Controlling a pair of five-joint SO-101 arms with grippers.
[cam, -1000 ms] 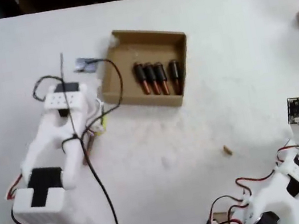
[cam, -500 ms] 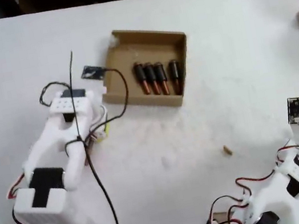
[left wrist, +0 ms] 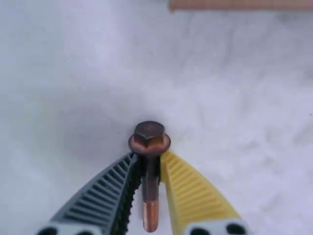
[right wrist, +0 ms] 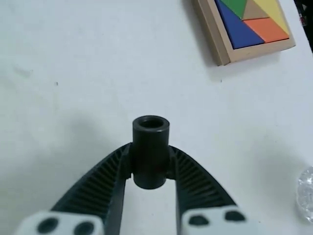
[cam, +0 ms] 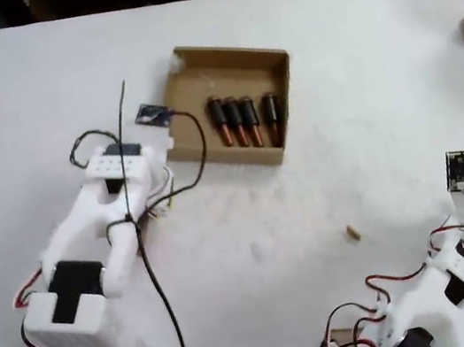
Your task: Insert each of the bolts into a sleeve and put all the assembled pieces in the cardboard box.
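Bolt sits clamped in left end effector; black sleeve clamped in right end effector.

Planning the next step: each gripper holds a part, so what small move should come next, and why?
Probably swing the left gripper toward the right gripper: the left is shut on a bolt, the right on a sleeve whose bore looks empty, and the two parts must be joined before boxing.

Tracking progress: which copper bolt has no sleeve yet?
The copper hex-head bolt held in the left gripper, its shank bare; the four in the brown cardboard box each wear a black sleeve.
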